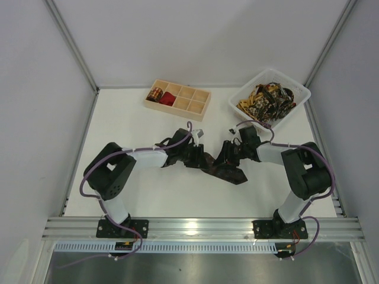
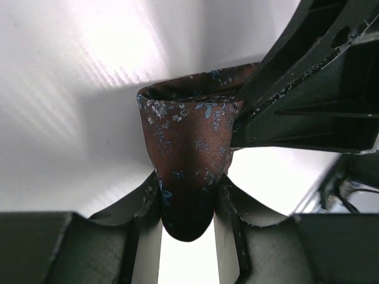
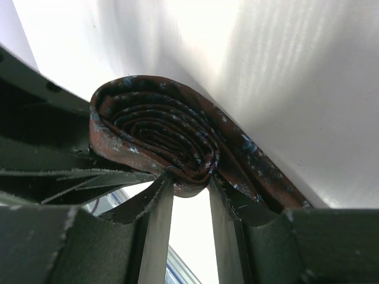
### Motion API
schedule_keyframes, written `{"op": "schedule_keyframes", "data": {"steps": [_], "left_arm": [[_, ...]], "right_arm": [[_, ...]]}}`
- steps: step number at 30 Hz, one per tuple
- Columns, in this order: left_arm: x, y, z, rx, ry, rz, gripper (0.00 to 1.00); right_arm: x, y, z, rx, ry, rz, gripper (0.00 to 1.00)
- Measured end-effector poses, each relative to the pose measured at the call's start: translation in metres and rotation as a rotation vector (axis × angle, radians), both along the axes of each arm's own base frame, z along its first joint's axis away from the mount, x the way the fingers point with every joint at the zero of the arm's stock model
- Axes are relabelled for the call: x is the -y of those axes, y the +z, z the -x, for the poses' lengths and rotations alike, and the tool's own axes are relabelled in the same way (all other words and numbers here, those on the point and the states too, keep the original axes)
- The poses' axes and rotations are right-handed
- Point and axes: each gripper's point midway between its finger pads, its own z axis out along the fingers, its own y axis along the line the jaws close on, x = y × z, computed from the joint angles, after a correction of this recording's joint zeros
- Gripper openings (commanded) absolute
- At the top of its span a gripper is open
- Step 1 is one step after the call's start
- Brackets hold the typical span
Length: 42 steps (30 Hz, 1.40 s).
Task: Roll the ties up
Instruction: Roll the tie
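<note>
A dark brown tie with blue flecks lies in the middle of the table, partly rolled. My left gripper is shut on one end of the roll; in the left wrist view the fabric is pinched between the fingers of the left gripper. My right gripper is shut on the other end; in its wrist view the coil shows its spiral layers, held by the right gripper. The loose tail runs toward the front right. A gold-and-black coil and a red coil sit in the tray.
The pale wooden compartment tray stands at the back centre. A white plastic basket at the back right holds several gold-and-black ties. White walls enclose the table on three sides. The two grippers face each other closely.
</note>
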Motion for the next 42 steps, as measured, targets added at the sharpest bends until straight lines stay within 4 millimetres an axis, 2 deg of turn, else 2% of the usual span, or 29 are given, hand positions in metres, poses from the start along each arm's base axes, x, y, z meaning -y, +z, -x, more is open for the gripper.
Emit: {"op": "schedule_keyframes", "data": {"steps": [2,10,16,19,22,23,26,27,42], "left_arm": [[-0.003,0.002,0.001,0.029,0.004,-0.048,0.0],[-0.011,0.008,0.001,0.148,-0.025,-0.256,0.01],[-0.003,0.018,0.006,0.301,-0.067,-0.447,0.0],[0.002,0.018,0.008,0.351,-0.076,-0.528,0.0],[0.004,0.016,0.011,0.396,-0.083,-0.599,0.0],[0.005,0.016,0.011,0.408,-0.083,-0.615,0.0],[0.006,0.017,0.014,0.435,-0.087,-0.66,0.0],[0.007,0.017,0.014,0.443,-0.089,-0.672,0.0],[-0.001,0.021,0.01,0.492,-0.094,-0.787,0.0]], "right_arm": [[-0.003,0.0,0.001,-0.004,0.002,-0.006,0.35],[-0.008,0.001,0.005,-0.034,0.0,-0.019,0.37],[0.003,0.008,-0.001,-0.078,-0.064,-0.035,0.4],[0.009,0.015,-0.005,-0.089,-0.091,-0.056,0.41],[0.012,0.018,-0.006,-0.092,-0.102,-0.063,0.34],[0.012,0.019,-0.005,-0.093,-0.102,-0.064,0.24],[0.013,0.022,-0.003,-0.088,-0.104,-0.068,0.04],[0.013,0.022,-0.002,-0.089,-0.105,-0.068,0.01],[0.016,0.008,0.015,-0.142,-0.114,-0.058,0.0]]}}
